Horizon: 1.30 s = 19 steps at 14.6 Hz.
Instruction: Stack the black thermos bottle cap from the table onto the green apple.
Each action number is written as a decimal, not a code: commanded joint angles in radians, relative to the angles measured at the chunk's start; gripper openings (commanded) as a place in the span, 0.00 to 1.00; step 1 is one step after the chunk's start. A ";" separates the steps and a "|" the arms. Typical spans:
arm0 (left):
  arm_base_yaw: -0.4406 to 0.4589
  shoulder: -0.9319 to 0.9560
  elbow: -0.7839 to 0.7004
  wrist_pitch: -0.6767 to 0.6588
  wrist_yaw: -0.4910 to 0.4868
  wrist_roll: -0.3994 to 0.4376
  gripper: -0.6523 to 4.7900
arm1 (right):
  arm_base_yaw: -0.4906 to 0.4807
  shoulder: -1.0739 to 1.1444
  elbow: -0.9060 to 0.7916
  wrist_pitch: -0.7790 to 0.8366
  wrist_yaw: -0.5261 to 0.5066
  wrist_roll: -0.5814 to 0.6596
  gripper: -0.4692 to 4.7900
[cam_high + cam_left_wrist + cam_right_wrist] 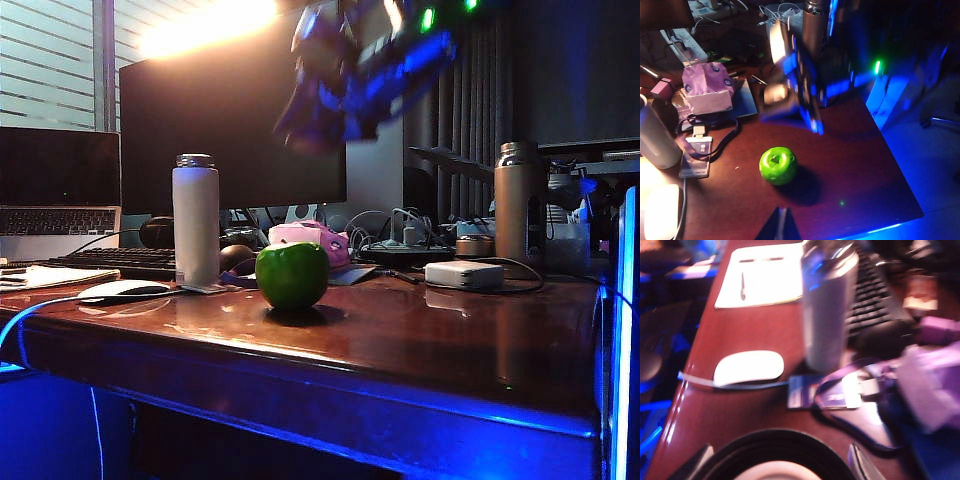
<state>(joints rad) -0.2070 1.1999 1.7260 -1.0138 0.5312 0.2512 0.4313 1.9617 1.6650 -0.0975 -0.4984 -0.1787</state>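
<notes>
The black thermos bottle cap [775, 455] sits clamped between the fingers of the right gripper [780, 460], which hangs blurred high above the table [420, 340], up and slightly right of the green apple [292, 274]. The apple stands alone near the front of the table, just right of the white bottle [196, 220], with a white mouse [125, 290] farther left. Of the left gripper [780, 225] only a dark tip shows, but it is shut and empty.
</notes>
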 commanded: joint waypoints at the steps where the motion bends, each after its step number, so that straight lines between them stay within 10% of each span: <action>1: 0.000 -0.003 0.002 0.006 0.005 0.003 0.12 | 0.003 0.005 -0.053 0.107 -0.013 -0.013 0.55; 19: 0.000 -0.003 0.002 0.006 0.006 0.003 0.12 | 0.051 0.123 -0.053 0.033 -0.013 -0.167 0.59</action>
<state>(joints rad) -0.2070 1.1999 1.7256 -1.0138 0.5312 0.2512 0.4809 2.0880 1.6077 -0.0700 -0.5049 -0.3321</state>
